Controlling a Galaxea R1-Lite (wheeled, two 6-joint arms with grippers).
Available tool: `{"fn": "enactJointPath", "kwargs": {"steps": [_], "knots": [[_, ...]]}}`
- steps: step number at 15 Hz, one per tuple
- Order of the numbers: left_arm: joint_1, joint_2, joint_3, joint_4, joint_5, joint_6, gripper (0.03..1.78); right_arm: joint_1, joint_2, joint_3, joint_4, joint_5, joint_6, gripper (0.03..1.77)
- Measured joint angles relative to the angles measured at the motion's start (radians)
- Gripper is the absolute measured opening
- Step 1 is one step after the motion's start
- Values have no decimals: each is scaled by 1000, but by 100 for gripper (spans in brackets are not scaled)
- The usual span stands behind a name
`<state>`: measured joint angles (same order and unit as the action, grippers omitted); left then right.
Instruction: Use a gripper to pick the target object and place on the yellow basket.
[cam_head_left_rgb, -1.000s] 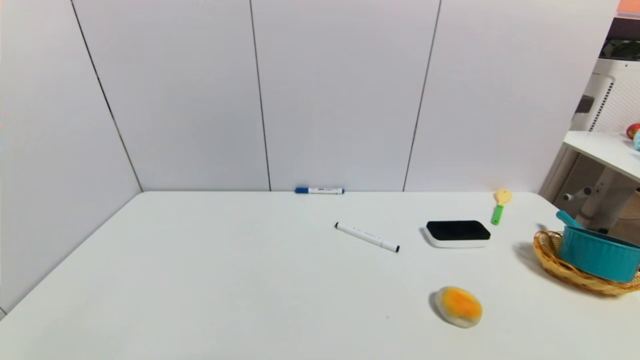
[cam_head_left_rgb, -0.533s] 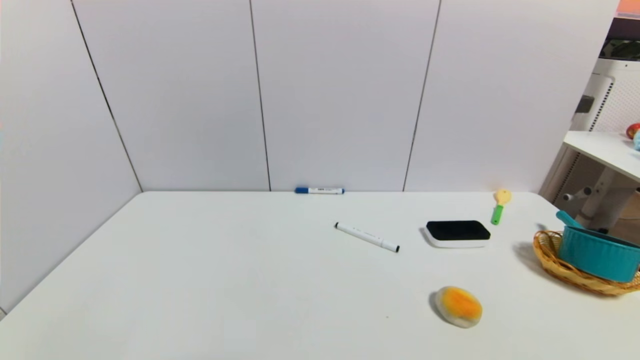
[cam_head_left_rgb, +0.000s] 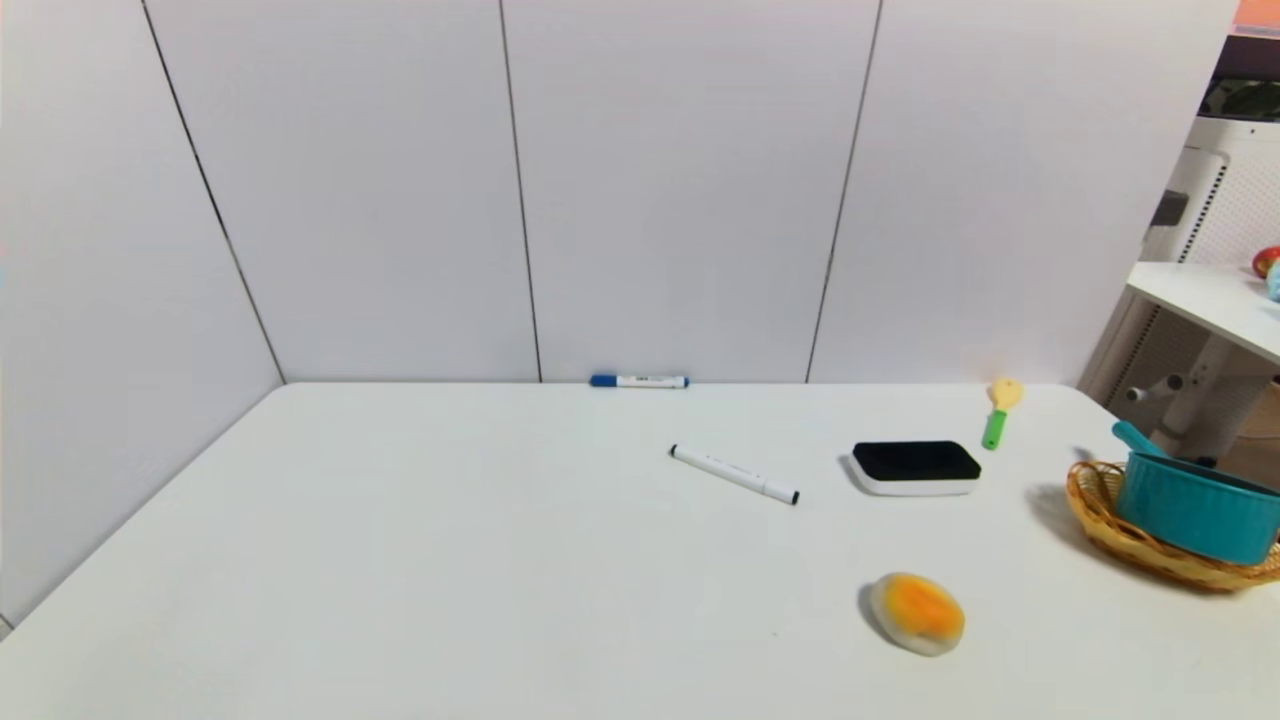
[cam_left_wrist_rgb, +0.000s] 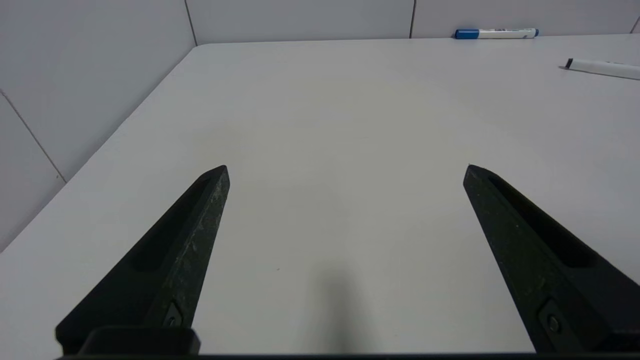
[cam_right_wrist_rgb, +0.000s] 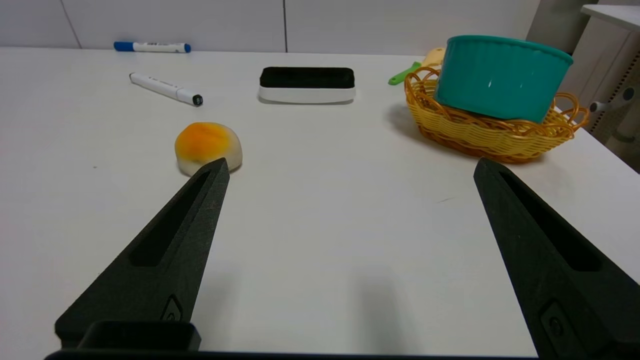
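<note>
Nothing on the table has shifted across the last second: the saucepan (cam_head_left_rgb: 1196, 515) sits in the yellow basket (cam_head_left_rgb: 1110, 525) exactly as before, at the far right edge of the table (cam_head_left_rgb: 500, 560), and neither arm shows in the head view.

From the right wrist view the saucepan (cam_right_wrist_rgb: 501, 77) rests a little tilted on the basket (cam_right_wrist_rgb: 480, 132), its base overlapping the woven rim rather than lying flat inside. Its handle points toward the far side. The right gripper (cam_right_wrist_rgb: 350, 167) hangs low over the near part of the table with its jaws spread wide and nothing between them, well short of the basket. The left gripper (cam_left_wrist_rgb: 347, 167) is likewise spread and empty over the bare left side.

The placing looks done. Should the pan need reseating, it looks like a light, rigid toy with smooth ribbed walls that could slip; the rim or the straight handle seems the surer hold. The basket is light too and may slide if nudged.

An orange bun (cam_head_left_rgb: 917, 613), a black eraser (cam_head_left_rgb: 916, 466), two markers (cam_head_left_rgb: 734, 474) and a small green-handled toy (cam_head_left_rgb: 998, 410) lie apart from it.
</note>
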<state>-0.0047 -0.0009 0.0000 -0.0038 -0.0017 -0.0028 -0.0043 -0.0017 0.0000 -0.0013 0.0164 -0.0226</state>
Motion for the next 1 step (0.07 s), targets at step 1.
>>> {"fn": "enactJointPath", "kwargs": {"steps": [1], "knots": [[0, 0, 0, 0, 0, 0, 169, 0, 0, 0, 0, 0, 0, 169]]}}
